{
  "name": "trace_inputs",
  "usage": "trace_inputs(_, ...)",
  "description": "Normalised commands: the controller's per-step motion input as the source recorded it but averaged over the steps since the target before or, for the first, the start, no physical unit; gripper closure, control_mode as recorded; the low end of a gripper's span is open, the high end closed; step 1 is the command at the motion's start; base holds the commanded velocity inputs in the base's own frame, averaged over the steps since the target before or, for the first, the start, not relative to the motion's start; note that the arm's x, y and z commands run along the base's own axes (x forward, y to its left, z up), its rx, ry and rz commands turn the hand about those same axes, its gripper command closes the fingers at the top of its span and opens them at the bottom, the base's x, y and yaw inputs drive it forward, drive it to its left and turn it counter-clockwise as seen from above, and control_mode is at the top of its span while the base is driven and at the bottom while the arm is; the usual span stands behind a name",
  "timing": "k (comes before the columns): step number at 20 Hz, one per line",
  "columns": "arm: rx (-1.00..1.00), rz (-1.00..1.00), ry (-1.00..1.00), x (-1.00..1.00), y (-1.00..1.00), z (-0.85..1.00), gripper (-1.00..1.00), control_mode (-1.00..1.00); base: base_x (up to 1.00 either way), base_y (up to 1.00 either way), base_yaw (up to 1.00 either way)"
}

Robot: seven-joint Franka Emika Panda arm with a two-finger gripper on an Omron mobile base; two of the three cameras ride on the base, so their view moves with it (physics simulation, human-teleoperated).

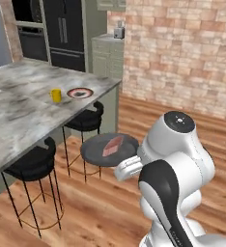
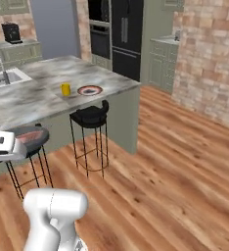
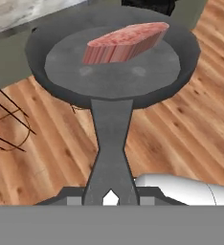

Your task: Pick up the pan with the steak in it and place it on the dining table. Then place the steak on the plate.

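Closest to us in the hand view, the pan's handle runs straight up from between our jaws, which are pinched on it, and the pan [image 3: 111,72] spreads out beyond with the steak [image 3: 126,42] lying flat inside. We judge the first step about half done: the pan is lifted and carried, hanging in the air over the wooden floor beside the bar stools [image 1: 35,164], just short of the dining table [image 1: 23,111] and above the level of its tabletop. Left to do: set it down on the marble, then move the steak to the plate [image 1: 80,92], which sits near the table's corner beside a yellow cup [image 1: 56,95]. Our arm is folded, elbow high, forearm reaching left and forward with the gripper [image 3: 111,196] holding the pan roughly level.
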Motion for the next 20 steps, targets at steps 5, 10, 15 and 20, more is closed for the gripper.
trace_inputs(5,0.0,0.0,0.0,0.0,0.0,0.0,1.0,1.0,-0.05,0.0,0.5)
trace_inputs(10,0.0,0.0,0.0,0.0,0.0,0.0,1.0,1.0,-0.06,0.0,0.5)
trace_inputs(15,0.0,0.0,0.0,0.0,0.0,0.0,1.0,1.0,-0.06,0.0,0.5)
trace_inputs(20,0.0,0.0,0.0,0.0,0.0,0.0,1.0,1.0,-0.06,-0.01,0.43)
